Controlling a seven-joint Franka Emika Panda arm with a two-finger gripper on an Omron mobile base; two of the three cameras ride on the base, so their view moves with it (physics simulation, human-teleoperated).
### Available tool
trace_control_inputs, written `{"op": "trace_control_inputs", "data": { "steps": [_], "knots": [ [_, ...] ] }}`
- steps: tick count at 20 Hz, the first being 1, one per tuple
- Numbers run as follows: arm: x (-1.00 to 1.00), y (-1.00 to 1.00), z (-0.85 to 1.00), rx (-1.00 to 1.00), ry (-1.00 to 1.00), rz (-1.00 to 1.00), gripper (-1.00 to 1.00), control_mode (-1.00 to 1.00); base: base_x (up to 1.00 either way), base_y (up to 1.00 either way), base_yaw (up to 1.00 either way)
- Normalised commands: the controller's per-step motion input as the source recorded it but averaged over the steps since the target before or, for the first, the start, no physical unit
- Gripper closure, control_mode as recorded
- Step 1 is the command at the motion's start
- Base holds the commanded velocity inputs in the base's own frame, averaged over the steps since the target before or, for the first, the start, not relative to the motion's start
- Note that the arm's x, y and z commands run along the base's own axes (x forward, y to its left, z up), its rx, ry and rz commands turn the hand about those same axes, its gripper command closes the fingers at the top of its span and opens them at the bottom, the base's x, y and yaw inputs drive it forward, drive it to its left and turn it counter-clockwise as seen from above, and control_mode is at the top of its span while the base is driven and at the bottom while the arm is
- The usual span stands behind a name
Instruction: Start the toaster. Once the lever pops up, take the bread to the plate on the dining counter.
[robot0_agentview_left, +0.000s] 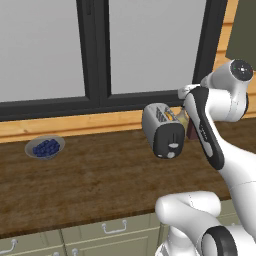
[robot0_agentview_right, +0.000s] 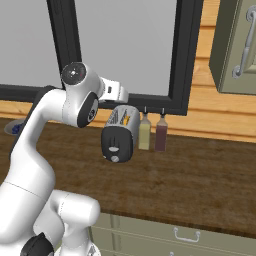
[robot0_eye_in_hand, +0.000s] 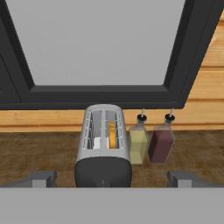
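Observation:
The silver-grey toaster (robot0_eye_in_hand: 103, 144) stands on a dark wood-grain counter (robot0_agentview_left: 100, 185) under the window, its black end panel (robot0_agentview_left: 169, 142) facing me. A tan slice of bread (robot0_eye_in_hand: 112, 134) sits down in the right-hand slot. My gripper (robot0_eye_in_hand: 111, 179) hovers above and in front of the toaster, open, with its fingertips (robot0_eye_in_hand: 41, 178) spread wide on either side and nothing between them. From the right base view the white hand (robot0_agentview_right: 115, 92) hangs just over the toaster (robot0_agentview_right: 120, 132). The plate and the dining counter are out of view.
Two bottles, one pale yellow (robot0_eye_in_hand: 138, 144) and one dark red (robot0_eye_in_hand: 161, 143), stand close against the toaster's right side. A grey bowl of blue berries (robot0_agentview_left: 45, 147) sits far left on the counter. A wall cabinet (robot0_agentview_right: 235, 45) hangs at the upper right.

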Motion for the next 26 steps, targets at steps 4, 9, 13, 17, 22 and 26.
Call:
{"op": "trace_control_inputs", "data": {
  "steps": [4,9,13,17,22,26],
  "knots": [
    [0.0,0.0,0.0,0.0,0.0,0.0,-1.0,-1.0,0.0,0.0,0.0],
    [0.0,0.0,0.0,0.0,0.0,0.0,-1.0,-1.0,0.0,0.0,0.0],
    [0.0,0.0,0.0,0.0,0.0,0.0,-1.0,-1.0,0.0,0.0,0.0],
    [0.0,0.0,0.0,0.0,0.0,0.0,-1.0,-1.0,0.0,0.0,0.0],
    [0.0,0.0,0.0,0.0,0.0,0.0,-1.0,-1.0,0.0,0.0,0.0],
    [0.0,0.0,0.0,0.0,0.0,0.0,-1.0,-1.0,0.0,0.0,0.0]
  ]
}}
